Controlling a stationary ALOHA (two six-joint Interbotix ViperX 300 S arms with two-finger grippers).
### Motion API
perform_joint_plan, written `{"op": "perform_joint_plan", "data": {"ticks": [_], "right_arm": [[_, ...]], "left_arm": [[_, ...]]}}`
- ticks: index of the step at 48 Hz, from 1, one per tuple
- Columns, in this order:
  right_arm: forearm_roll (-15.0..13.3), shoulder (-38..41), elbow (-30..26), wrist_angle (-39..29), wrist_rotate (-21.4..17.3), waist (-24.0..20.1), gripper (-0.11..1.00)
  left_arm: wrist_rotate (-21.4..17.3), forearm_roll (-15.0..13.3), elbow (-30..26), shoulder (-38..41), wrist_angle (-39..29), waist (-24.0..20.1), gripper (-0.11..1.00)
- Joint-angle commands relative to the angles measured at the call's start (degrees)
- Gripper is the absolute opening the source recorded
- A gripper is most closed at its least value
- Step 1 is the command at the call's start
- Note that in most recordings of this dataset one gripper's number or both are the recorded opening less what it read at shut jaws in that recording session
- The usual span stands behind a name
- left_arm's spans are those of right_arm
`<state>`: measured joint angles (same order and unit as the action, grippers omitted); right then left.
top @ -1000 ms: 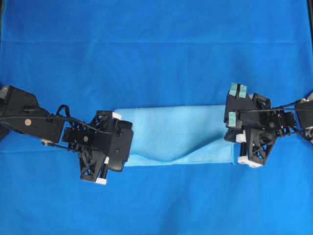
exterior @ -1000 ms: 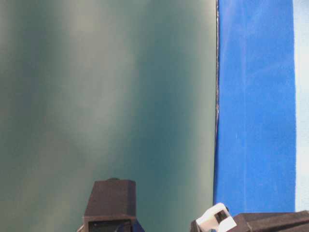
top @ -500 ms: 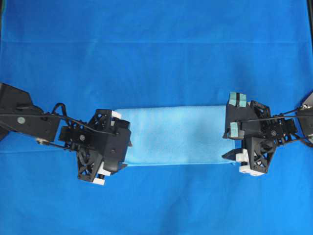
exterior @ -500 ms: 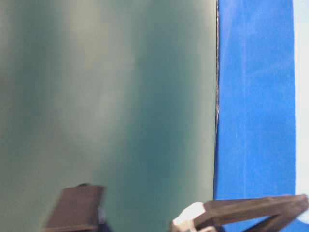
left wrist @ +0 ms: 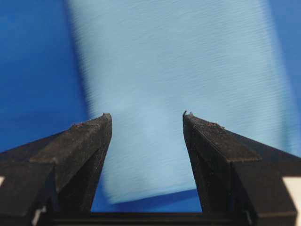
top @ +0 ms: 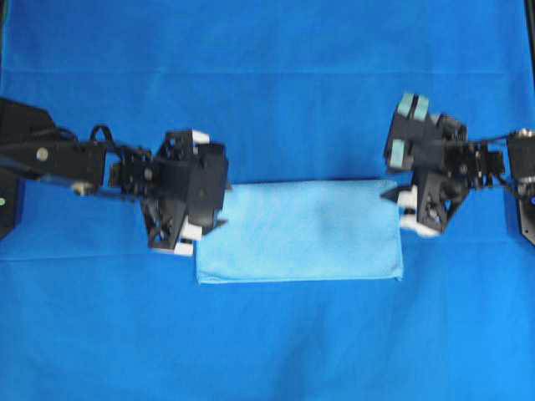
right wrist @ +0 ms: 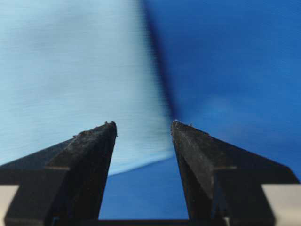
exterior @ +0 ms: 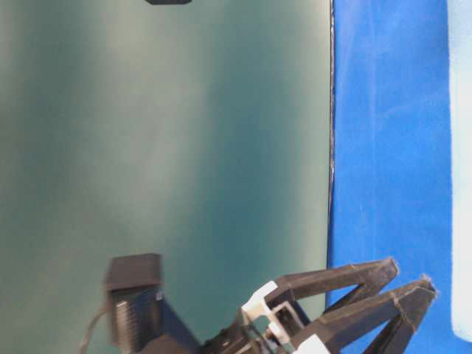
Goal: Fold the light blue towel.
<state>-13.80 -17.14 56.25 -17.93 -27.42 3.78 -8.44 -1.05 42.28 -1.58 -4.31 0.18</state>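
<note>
Fingers (left wrist: 89, 141) above royal-blue table covering (top: 267, 83)

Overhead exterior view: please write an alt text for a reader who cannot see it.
A light blue towel, folded into a flat rectangle, lies on a darker blue table covering. The left claw and the right claw, both open and empty, sit at the towel's two far corners.

folded light blue towel (top: 299, 230) flanked by both arms, table covering (top: 267, 92) bare around

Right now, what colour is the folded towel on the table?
Pale sky blue, plain with no pattern; the light blue towel shows best in the overhead view.
</note>
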Motion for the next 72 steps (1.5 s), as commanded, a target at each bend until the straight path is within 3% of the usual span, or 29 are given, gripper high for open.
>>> {"op": "perform_joint_plan", "data": {"ticks": [1,18,40,45,52,54,65,72], "right_arm": [[-1.0,0.1,-0.1,0.4,0.0,1.5,0.56],[-1.8,7.5,0.1,5.2,0.0,2.7,0.56],[-2.1,10.9,0.2,7.0,0.2,3.3,0.55],[-2.0,10.9,0.1,6.9,0.4,2.8,0.42],[-2.1,10.8,0.3,7.2,0.7,2.0,0.03],[-2.1,10.8,0.3,7.2,0.7,1.9,0.01],[-1.8,9.7,0.3,6.6,0.1,2.0,0.01],[-1.6,4.1,-0.2,2.6,-0.1,1.7,0.01]], "left_arm": [[-0.3,0.0,0.4,0.1,1.3,-1.9,0.60],[-0.9,0.0,2.7,3.9,5.7,-3.8,0.59],[-0.6,0.0,2.5,7.2,3.5,-4.7,0.56],[-0.6,-0.1,1.8,7.4,0.1,-4.5,0.45],[-0.5,0.0,0.4,7.8,-4.3,-4.5,0.09],[-0.5,-0.1,0.2,7.9,-4.7,-4.5,0.02],[0.2,-0.1,-0.6,6.9,-6.2,-4.5,0.02],[1.2,0.0,-2.5,3.1,-10.3,-4.3,0.02]]}}
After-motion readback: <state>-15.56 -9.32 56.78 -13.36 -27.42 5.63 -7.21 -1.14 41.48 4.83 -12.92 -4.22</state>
